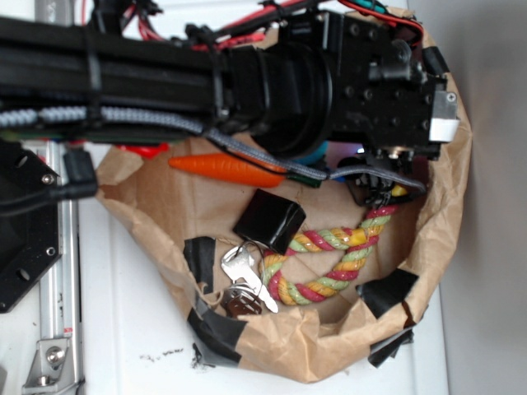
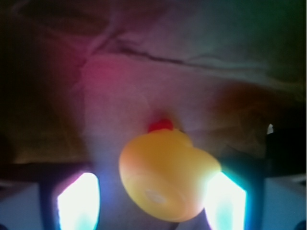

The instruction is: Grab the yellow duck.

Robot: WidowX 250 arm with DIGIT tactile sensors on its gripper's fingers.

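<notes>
Wrist view only: yellow duck [image 2: 168, 179] sits between the two glowing jaw fingers [image 2: 79, 201], red beak pointing away from the camera, over brown paper [image 2: 192, 48]. The right finger seems to touch it, the left stands apart; there is no firm grip yet. Exterior view hides the duck under the arm [image 1: 247, 82], but shows the paper nest [image 1: 165, 197] on the bench [image 1: 132, 329], carrot [image 1: 226, 169], rope [image 1: 329, 263], black block [image 1: 270, 220] and keys [image 1: 243, 276] near the jaws.

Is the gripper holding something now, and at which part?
No, not yet. In the wrist view the yellow duck sits between the two fingers, its right side near one, but contact is blurred by glare.
</notes>
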